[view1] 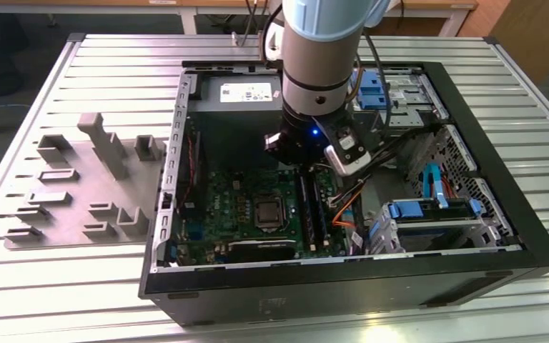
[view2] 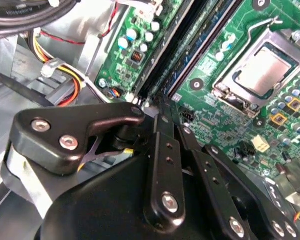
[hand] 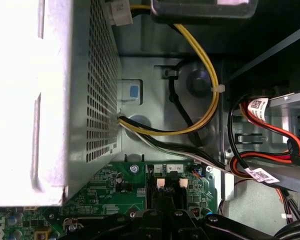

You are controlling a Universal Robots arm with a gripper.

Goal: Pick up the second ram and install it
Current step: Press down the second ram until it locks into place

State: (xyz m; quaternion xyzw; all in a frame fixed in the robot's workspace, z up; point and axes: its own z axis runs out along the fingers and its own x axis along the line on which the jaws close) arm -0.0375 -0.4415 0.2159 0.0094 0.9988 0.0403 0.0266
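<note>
The arm's black tool (view2: 157, 107) is down inside the open black computer case (view1: 503, 236), directly over the green motherboard's long black memory slots (view2: 170, 60), fingers drawn together edge-on along the thin dark second ram (view2: 166, 111), presumably to seat it.

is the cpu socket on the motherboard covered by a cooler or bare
Bare: the cpu socket shows its metal chip top and latch frame, with no cooler over it.

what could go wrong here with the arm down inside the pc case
The pincer sits right over the memory slots; a slight sideways offset could jam the stick against a slot wall. The CPU socket lies close beside them and could be struck. Loose orange and yellow cables run near the linkage and might snag.
</note>
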